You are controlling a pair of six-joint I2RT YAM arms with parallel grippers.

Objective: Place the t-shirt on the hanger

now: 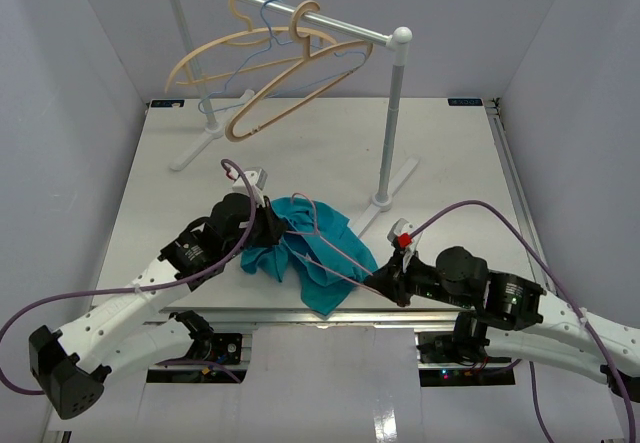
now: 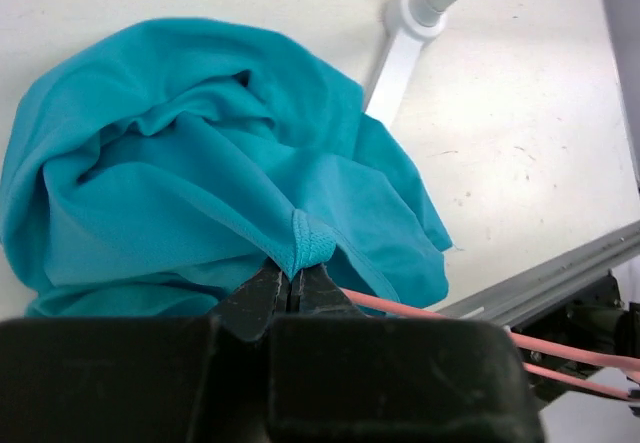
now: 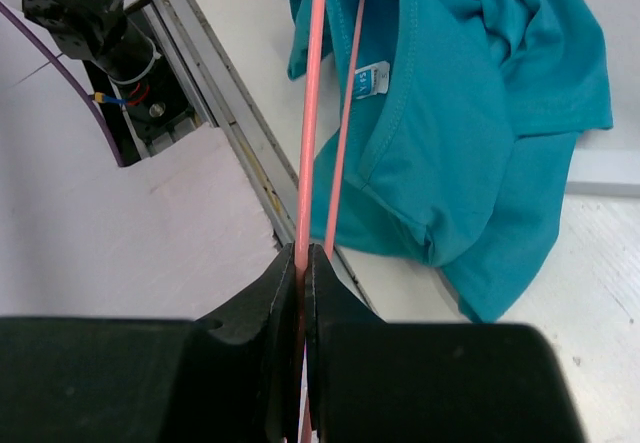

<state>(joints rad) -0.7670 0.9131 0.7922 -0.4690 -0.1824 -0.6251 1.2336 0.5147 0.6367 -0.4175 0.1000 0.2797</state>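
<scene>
Table (image 1: 450,163): white, flat.
On it, near front edge: crumpled teal t-shirt (image 1: 315,253).
On it, at back: rack (image 1: 393,113) feet.

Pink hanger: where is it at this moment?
Top view: the pink hanger is held up over the teal t-shirt, above the centre-front of the table, one end clamped in the right gripper.

There is one teal t-shirt (image 1: 305,248), bearing one white label (image 3: 372,80), and one white table (image 1: 450,153). Hangers number four: one thin pink wire hanger (image 3: 313,113), two thick beige hangers (image 1: 205,51) (image 1: 303,38) and one thin light-blue hanger (image 1: 213,103). One clothes rail (image 1: 350,23) has two upright posts (image 1: 185,33) (image 1: 392,113). Two robot arms show, one left arm (image 1: 130,303) and one right arm (image 1: 560,323), with two grippers, one left gripper (image 1: 272,225) and one right gripper (image 1: 385,281). Purple cables (image 1: 120,288) (image 1: 500,213) number two
</scene>
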